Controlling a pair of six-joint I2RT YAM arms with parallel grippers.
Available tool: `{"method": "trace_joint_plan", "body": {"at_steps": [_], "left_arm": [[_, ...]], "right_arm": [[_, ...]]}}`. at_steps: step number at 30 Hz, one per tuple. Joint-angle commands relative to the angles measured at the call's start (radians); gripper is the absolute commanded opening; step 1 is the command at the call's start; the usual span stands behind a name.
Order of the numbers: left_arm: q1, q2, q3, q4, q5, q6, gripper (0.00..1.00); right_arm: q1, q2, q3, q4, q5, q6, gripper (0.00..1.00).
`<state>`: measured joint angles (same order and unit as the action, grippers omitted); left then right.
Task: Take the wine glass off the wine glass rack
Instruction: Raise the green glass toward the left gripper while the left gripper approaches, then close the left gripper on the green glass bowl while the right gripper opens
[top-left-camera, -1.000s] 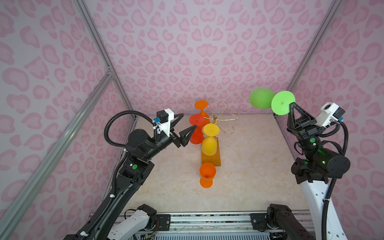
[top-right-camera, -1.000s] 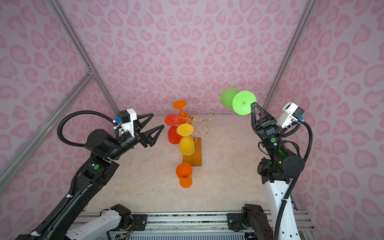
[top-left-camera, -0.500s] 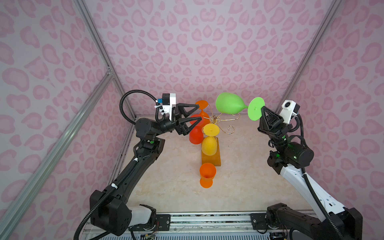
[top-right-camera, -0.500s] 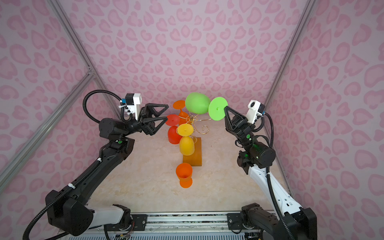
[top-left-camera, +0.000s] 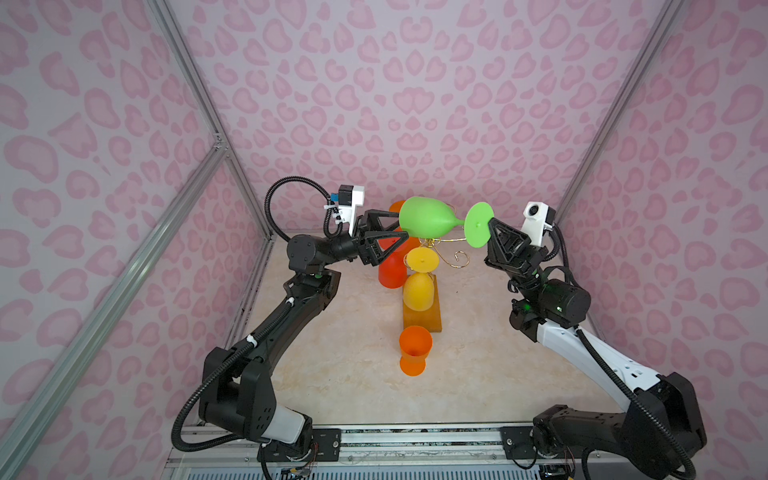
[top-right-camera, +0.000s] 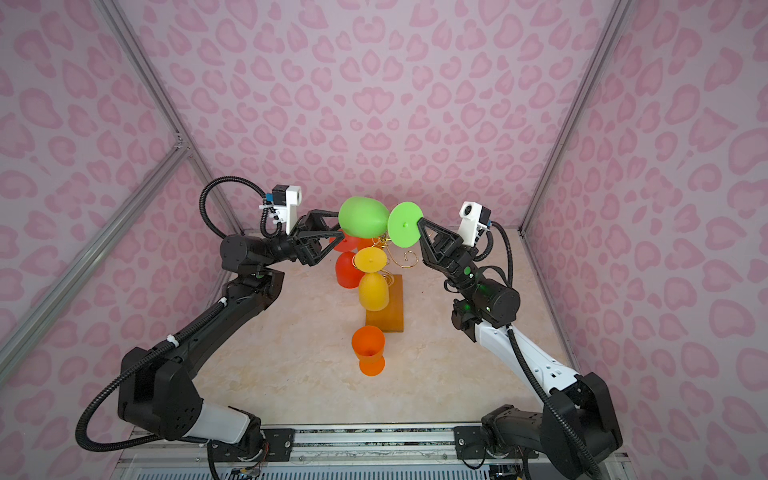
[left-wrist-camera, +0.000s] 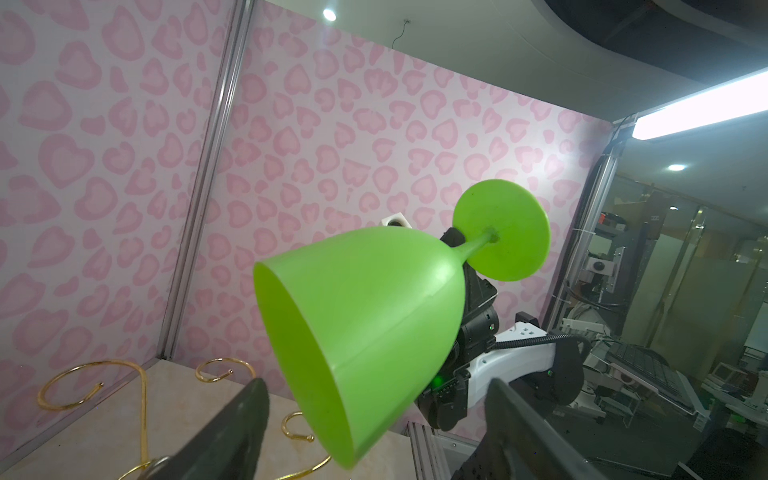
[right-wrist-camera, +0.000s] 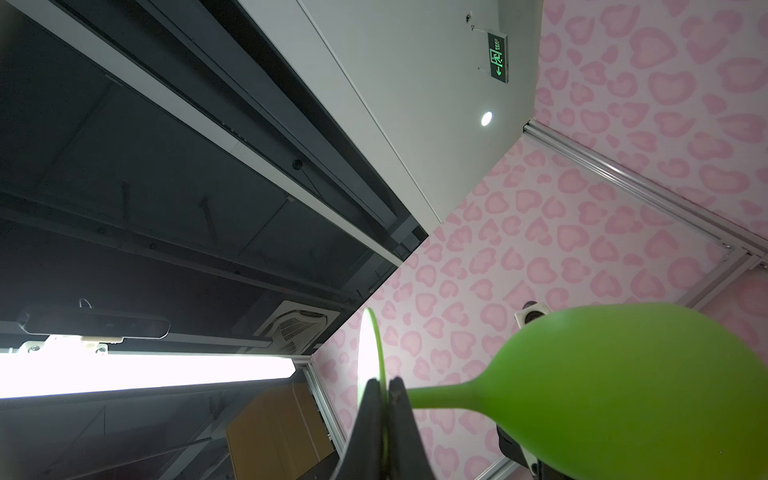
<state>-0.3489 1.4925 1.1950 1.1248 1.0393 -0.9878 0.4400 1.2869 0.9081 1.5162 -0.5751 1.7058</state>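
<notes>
The green wine glass (top-left-camera: 428, 216) (top-right-camera: 363, 218) lies level in the air above the wine glass rack. My right gripper (top-left-camera: 490, 222) (top-right-camera: 419, 222) (right-wrist-camera: 385, 384) is shut on the edge of its round foot. My left gripper (top-left-camera: 402, 225) (top-right-camera: 340, 226) (left-wrist-camera: 376, 386) is open, and the rim end of the green bowl (left-wrist-camera: 365, 316) sits between its spread fingers, with gaps on both sides. The rack's gold wire arms (top-left-camera: 451, 259) (left-wrist-camera: 141, 399) rise from an amber wooden base (top-left-camera: 422, 320) (top-right-camera: 384, 320) in mid table.
A yellow glass (top-left-camera: 419, 286) and a red glass (top-left-camera: 392, 268) hang bowl-down on the rack. An orange one (top-left-camera: 397, 205) shows behind the green bowl. Another orange glass (top-left-camera: 415, 349) stands on the table in front of the base. Pink walls enclose three sides.
My right gripper has carried the green glass leftward over the rack and turned it level. My left arm has reached in, so its open fingers now flank the bowl.
</notes>
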Motion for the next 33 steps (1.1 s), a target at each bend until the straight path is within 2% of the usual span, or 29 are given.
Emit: {"method": "trace_joint_plan", "body": {"at_steps": [1, 3, 8, 17, 25, 33], "left_arm": [[0.001, 0.017, 0.016, 0.125, 0.004, -0.076, 0.83], [-0.001, 0.024, 0.019, 0.162, 0.004, -0.108, 0.81], [-0.002, 0.024, 0.004, 0.236, 0.003, -0.171, 0.61], [-0.003, 0.006, -0.028, 0.291, 0.003, -0.213, 0.3], [-0.003, 0.0, -0.045, 0.34, 0.004, -0.261, 0.2], [-0.004, -0.008, -0.061, 0.388, 0.012, -0.297, 0.03]], "right_arm": [[0.011, 0.015, 0.005, 0.043, 0.001, -0.008, 0.0], [0.01, 0.023, 0.003, 0.043, 0.002, -0.008, 0.0], [0.012, 0.037, -0.008, 0.043, 0.013, 0.0, 0.0], [0.011, 0.055, -0.017, 0.042, 0.015, 0.006, 0.0], [0.008, 0.076, -0.031, 0.042, 0.013, 0.011, 0.0], [-0.02, 0.089, -0.049, 0.042, 0.006, 0.017, 0.0]]}}
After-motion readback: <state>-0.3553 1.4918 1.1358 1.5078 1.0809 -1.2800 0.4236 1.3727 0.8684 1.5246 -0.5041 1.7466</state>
